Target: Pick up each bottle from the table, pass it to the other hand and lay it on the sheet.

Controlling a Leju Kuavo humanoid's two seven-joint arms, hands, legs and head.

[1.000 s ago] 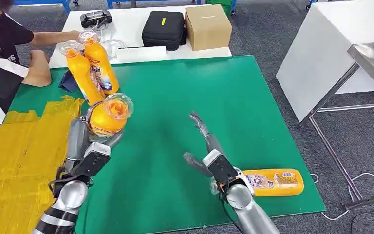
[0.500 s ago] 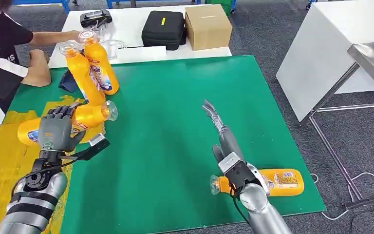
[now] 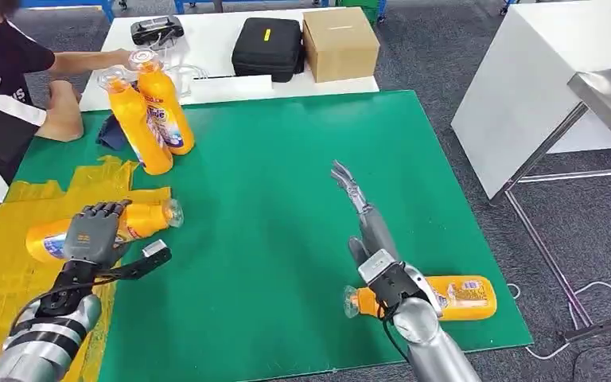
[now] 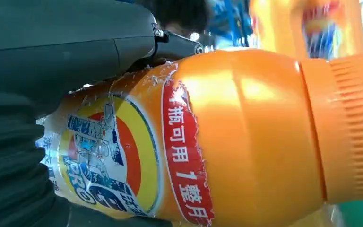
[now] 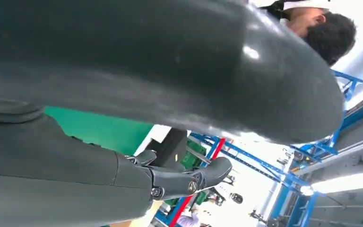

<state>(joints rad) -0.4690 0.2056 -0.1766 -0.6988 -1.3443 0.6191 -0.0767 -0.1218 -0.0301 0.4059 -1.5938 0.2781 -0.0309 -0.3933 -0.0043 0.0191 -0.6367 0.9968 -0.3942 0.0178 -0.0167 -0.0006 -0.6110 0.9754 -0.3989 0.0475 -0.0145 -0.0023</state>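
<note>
1. Four orange bottles: two upright ones touching at 11 o'clock on the green mat, the front upright bottle (image 3: 138, 123) and the rear upright bottle (image 3: 162, 102); one lying bottle (image 3: 103, 229) at 9 o'clock on the yellow sheet (image 3: 16, 263); one lying bottle (image 3: 453, 298) at 5 o'clock.
2. One black case (image 3: 267, 48) at 12 o'clock.
3. One cardboard box (image 3: 340, 44) just beside it.
4. One person (image 3: 4, 95) at 10 o'clock.
</note>
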